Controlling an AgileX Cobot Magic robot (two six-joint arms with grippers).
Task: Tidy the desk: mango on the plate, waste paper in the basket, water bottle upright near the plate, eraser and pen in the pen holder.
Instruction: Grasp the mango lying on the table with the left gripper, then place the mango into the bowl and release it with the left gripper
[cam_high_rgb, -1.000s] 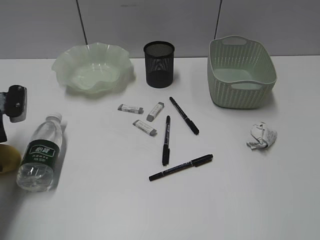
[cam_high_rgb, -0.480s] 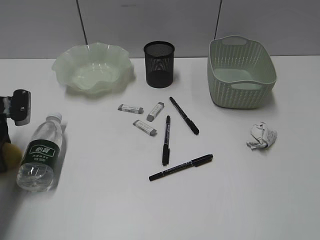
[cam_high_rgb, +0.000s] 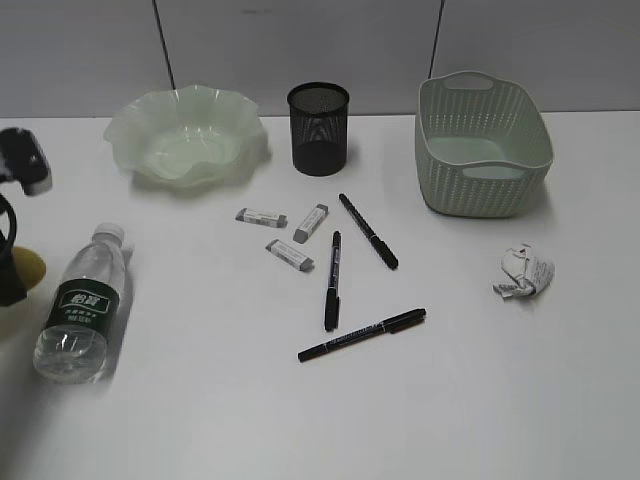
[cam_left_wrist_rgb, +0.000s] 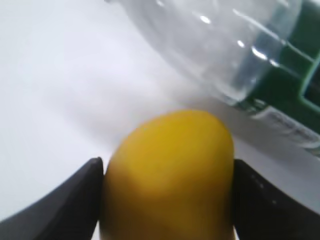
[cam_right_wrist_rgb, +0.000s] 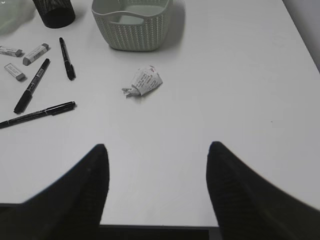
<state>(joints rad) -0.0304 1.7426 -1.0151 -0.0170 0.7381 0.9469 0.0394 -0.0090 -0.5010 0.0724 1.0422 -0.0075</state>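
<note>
The yellow mango (cam_left_wrist_rgb: 170, 170) sits between the two black fingers of my left gripper (cam_left_wrist_rgb: 167, 167), and both fingers press its sides. In the exterior view the mango (cam_high_rgb: 30, 268) shows at the far left edge, just above the desk (cam_high_rgb: 480, 400). Beside it the water bottle (cam_high_rgb: 82, 305) lies on its side. Behind stand the wavy green plate (cam_high_rgb: 185, 135), the black mesh pen holder (cam_high_rgb: 319, 128) and the woven basket (cam_high_rgb: 482, 143). The waste paper (cam_high_rgb: 524, 272) lies right of centre. My right gripper (cam_right_wrist_rgb: 157, 146) is open over bare desk near the front edge.
Three erasers (cam_high_rgb: 261, 217) (cam_high_rgb: 311, 222) (cam_high_rgb: 289, 254) and three black pens (cam_high_rgb: 368, 231) (cam_high_rgb: 332, 280) (cam_high_rgb: 362, 335) lie scattered mid-desk. A grey panel wall runs behind the desk. The left arm fills the far left edge.
My left gripper has closed on the mango and risen with it, so the fruit sits higher and a little farther back beside the bottle. Nothing else has moved.
</note>
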